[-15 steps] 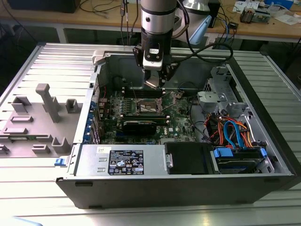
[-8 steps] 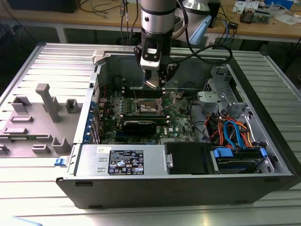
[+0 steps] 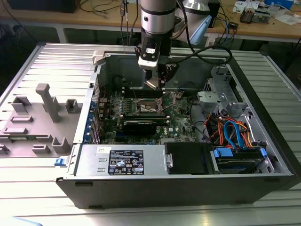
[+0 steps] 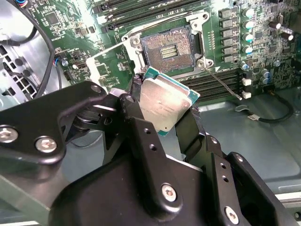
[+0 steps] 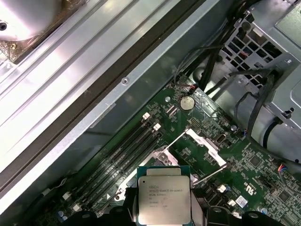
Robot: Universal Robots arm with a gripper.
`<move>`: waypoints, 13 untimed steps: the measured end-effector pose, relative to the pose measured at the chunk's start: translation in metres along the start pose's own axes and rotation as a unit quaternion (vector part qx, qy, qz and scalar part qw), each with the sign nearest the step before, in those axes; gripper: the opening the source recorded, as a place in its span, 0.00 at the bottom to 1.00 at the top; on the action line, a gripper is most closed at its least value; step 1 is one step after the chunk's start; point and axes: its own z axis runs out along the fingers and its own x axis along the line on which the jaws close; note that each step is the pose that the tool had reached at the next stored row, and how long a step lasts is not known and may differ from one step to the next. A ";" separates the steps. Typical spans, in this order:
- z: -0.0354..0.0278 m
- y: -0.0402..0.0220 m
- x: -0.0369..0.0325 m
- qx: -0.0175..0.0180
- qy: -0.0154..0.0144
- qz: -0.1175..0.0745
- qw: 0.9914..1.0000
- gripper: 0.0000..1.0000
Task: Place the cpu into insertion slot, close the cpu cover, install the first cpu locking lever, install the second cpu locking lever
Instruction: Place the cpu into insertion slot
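The cpu (image 4: pixel 167 104) is a flat square chip with a silver-grey top and green edge, and my gripper (image 4: pixel 164 109) is shut on it between black fingers (image 4: pixel 137 101). It hangs tilted a little above the green motherboard, beside the insertion slot (image 4: pixel 167 46), which lies bare with its dark centre showing. The cpu cover (image 4: pixel 104 63) stands swung up off the slot. A thin locking lever (image 4: pixel 221 83) sticks out free. In the first wrist view the cpu (image 5: pixel 164 195) sits top up, with the raised cpu cover (image 5: pixel 203 142) beyond it. In the exterior view my gripper (image 3: pixel 157 81) hovers over the insertion slot (image 3: pixel 149 104).
The open computer case (image 3: pixel 94 84) lies on a ribbed metal table. A black card (image 3: pixel 143 125) runs just in front of the slot, memory slots (image 4: pixel 214 80) flank it, a power supply (image 3: pixel 122 160) sits at the front, and cables and a drive cage (image 3: pixel 235 136) fill the exterior view's right.
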 end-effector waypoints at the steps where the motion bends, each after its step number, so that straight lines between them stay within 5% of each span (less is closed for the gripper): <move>1: 0.0001 0.0000 0.0000 0.000 -0.001 0.009 1.000 0.54; 7: 0.0003 0.0000 0.0000 0.000 -0.005 0.057 0.998 0.54; 13: 0.0006 0.0000 0.0000 0.000 -0.009 0.096 0.995 0.54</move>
